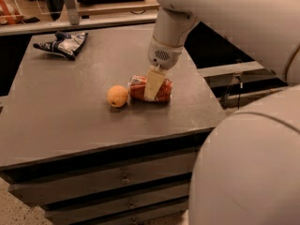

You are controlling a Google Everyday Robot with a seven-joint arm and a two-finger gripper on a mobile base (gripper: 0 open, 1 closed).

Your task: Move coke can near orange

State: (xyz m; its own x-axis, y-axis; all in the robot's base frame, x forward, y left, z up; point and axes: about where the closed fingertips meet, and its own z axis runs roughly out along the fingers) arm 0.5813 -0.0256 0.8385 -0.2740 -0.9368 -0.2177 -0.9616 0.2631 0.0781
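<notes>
The coke can (pixel 138 88) lies on its side on the dark table (pixel 70 125), silver end toward the orange (pixel 117 96), which sits just to its left with a narrow gap between them. My gripper (pixel 153 90) comes down from the white arm onto the can's middle. One pale finger (pixel 154 82) crosses the can's front; the other is hidden behind it. The gripper is opening around the can, which rests on the tabletop.
A dark blue and white bag (pixel 65 43) lies at the table's far left corner. The table's right edge is well to the right of the can. Drawers run below the front edge. A shelf with clutter stands behind the table.
</notes>
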